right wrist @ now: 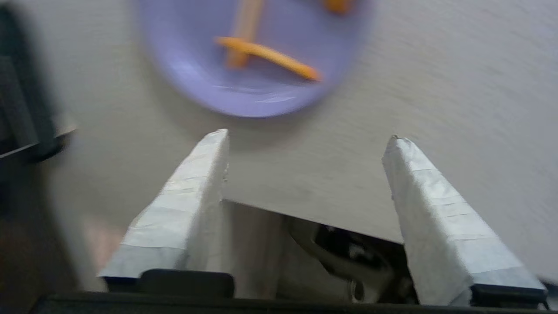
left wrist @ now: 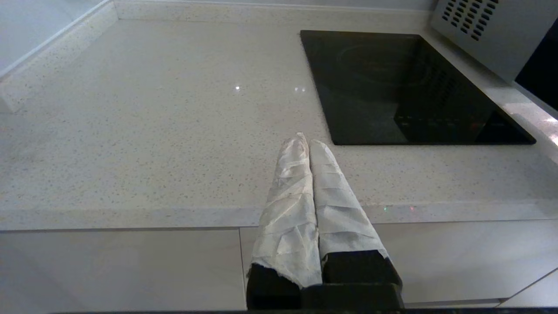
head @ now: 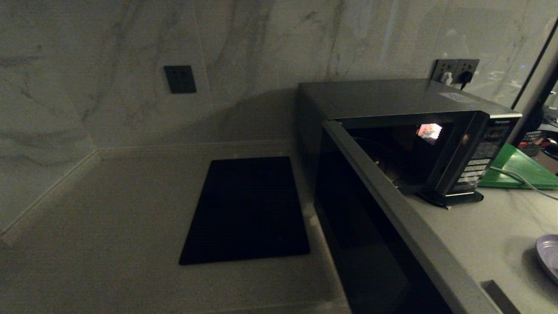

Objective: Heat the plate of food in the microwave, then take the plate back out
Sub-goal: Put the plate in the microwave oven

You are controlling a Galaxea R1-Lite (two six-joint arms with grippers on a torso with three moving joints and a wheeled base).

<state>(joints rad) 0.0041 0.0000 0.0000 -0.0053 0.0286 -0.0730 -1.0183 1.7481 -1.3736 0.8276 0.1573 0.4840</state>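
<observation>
The plate of food (right wrist: pixel 255 56) sits flat on the pale counter (right wrist: pixel 457 87), its open face up. It is a lilac plate with a raised rim, and only its edge (head: pixel 550 255) shows at the far right of the head view. On it lie orange-yellow sticks (right wrist: pixel 268 54); two cross each other near the middle, and a third is cut off at the picture's edge. Blur hides finer detail.

The right gripper (right wrist: pixel 305 139) is near the plate but apart from it, over the counter's front edge. Its two tape-wrapped fingers (right wrist: pixel 192 183) stand wide apart with nothing between them.

The microwave (head: pixel 392 104) stands on the counter further back than the plate, its door (head: pixel 392 218) swung open toward the robot. The cavity is dark, with the round turntable faintly visible. Its button panel (head: pixel 479 161) is on the right of its front. A green board (head: pixel 518 168) lies beside the panel.

A flat black cooktop (head: pixel 246 209) lies to the left of the microwave. The left gripper (left wrist: pixel 308 141) is at the counter's front edge near the cooktop, its wrapped fingers (left wrist: pixel 290 196) pressed together, holding nothing.
</observation>
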